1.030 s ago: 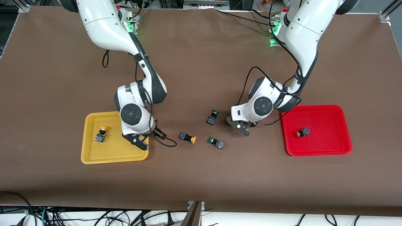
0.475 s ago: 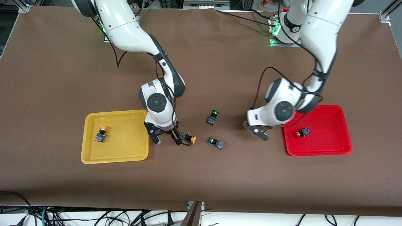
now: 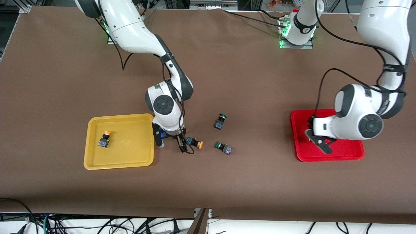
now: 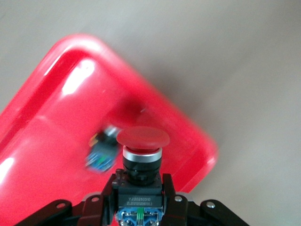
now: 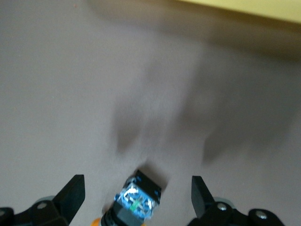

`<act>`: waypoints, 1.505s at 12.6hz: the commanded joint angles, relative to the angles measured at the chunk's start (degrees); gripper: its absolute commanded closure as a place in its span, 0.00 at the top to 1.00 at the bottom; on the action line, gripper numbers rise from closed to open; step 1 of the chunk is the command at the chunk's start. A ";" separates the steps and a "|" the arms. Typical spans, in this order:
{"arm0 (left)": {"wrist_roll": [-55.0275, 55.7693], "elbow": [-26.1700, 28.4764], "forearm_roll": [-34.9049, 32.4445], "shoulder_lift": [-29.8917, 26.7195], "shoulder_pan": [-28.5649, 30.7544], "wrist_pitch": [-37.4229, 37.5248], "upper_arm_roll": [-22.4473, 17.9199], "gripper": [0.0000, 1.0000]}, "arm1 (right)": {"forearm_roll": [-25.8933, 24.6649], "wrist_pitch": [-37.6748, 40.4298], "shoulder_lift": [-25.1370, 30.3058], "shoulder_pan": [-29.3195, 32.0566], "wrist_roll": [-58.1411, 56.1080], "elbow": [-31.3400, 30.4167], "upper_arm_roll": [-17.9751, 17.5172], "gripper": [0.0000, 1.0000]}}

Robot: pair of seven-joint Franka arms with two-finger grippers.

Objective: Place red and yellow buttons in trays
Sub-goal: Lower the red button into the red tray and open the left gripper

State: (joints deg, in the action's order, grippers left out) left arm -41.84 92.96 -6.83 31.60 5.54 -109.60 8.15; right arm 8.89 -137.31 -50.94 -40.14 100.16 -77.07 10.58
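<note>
My left gripper (image 3: 320, 143) hangs over the red tray (image 3: 344, 151), near its edge toward the table's middle. In the left wrist view the gripper (image 4: 139, 193) is shut on the dark body of a red button (image 4: 142, 150). A second red button (image 4: 101, 153) lies blurred in the tray (image 4: 47, 141); the arm hides it in the front view. My right gripper (image 3: 170, 144) is open just above a yellow button (image 3: 195, 143) lying on the table beside the yellow tray (image 3: 130, 156). That button (image 5: 136, 200) is not yet between the fingers (image 5: 75, 190). Another yellow button (image 3: 104, 139) lies in the yellow tray.
Two green-capped buttons lie on the brown table near the middle, one (image 3: 220, 121) farther from the front camera and one (image 3: 223, 148) nearer, close to the loose yellow button. The yellow tray's rim (image 5: 244, 12) shows in the right wrist view.
My left gripper moved from the table's middle to over the red tray. My right gripper moved off the yellow tray to the loose yellow button and lowered slightly.
</note>
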 commanded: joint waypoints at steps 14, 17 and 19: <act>-13.57 -0.49 -4.42 0.50 8.45 -0.03 3.09 1.00 | 0.78 -2.69 -6.53 -0.29 5.57 5.97 -1.62 1.00; 3.20 -1.64 -4.42 -4.78 5.19 8.07 6.25 1.00 | 0.78 -3.05 -6.89 -0.29 4.96 5.88 -1.62 0.43; 11.12 -1.90 -4.77 -6.28 4.84 8.53 9.41 1.00 | 0.87 -2.70 -6.63 -0.29 2.16 5.88 -1.70 0.01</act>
State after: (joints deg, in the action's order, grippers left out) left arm -36.96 90.69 -10.80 27.09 10.40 -102.28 15.78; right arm 8.89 -140.08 -56.52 -40.65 104.59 -73.00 9.20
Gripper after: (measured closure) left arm 0.000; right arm 0.335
